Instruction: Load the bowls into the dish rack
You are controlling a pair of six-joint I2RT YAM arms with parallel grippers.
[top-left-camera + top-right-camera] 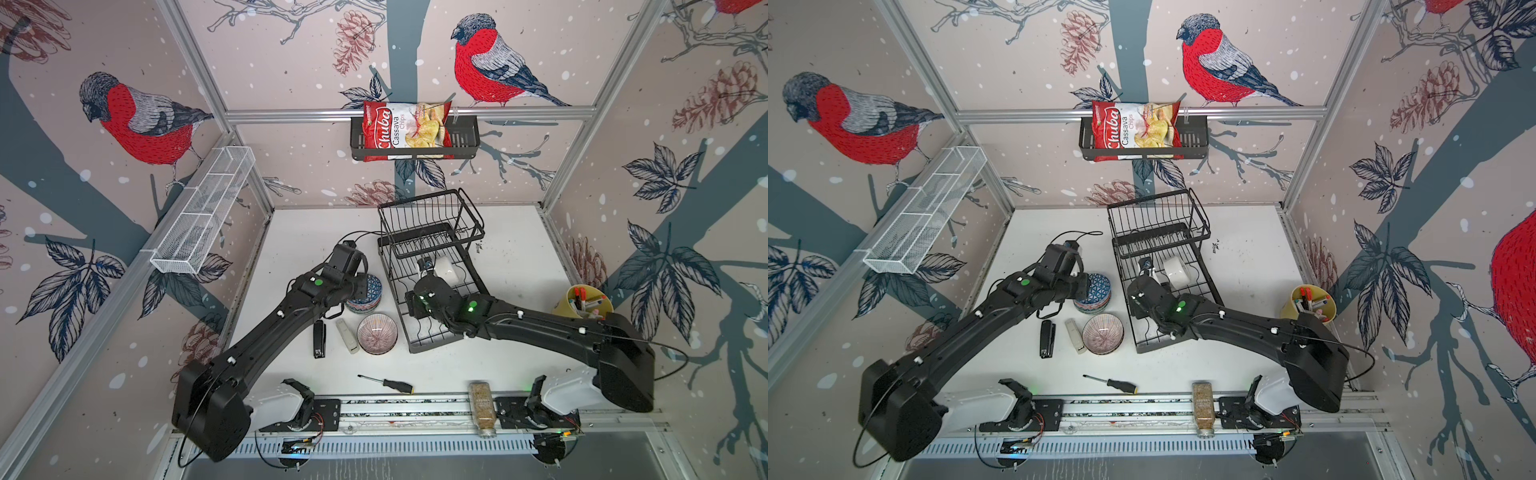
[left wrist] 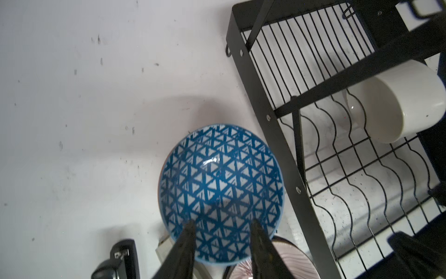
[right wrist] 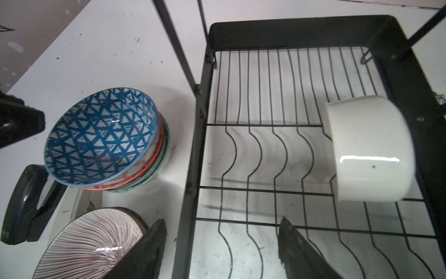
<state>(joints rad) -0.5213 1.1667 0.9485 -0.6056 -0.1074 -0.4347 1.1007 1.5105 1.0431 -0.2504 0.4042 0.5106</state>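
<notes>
In a top view the white bowl (image 1: 448,268) rests in the dish rack (image 1: 399,307); the bowl stack (image 1: 365,305) sits at its nine o'clock. Left wrist: the left gripper (image 2: 222,222), jaws apart over the blue bowl (image 2: 220,178), should pinch its rim next, I think. Right wrist: the right gripper (image 3: 222,219) gapes, holding nothing

— What do we see in the rack (image 1: 1156,228)?
— We see one white bowl (image 1: 1177,272) on its side in the lower tier. The right arm (image 1: 1237,324) reaches in just beside it.
— And the left arm (image 1: 1000,307)?
— We find its wrist over a bowl stack (image 1: 1096,308) left of the rack, with a blue bowl (image 1: 1099,286) on top.
— Anything else we can name?
— Near the stack we see a striped bowl (image 1: 1103,333), a pale bar (image 1: 1075,336) and a black stapler (image 1: 1047,338). A screwdriver (image 1: 1111,382) lies apart, and a yellow cup (image 1: 1308,303) stands far right.
</notes>
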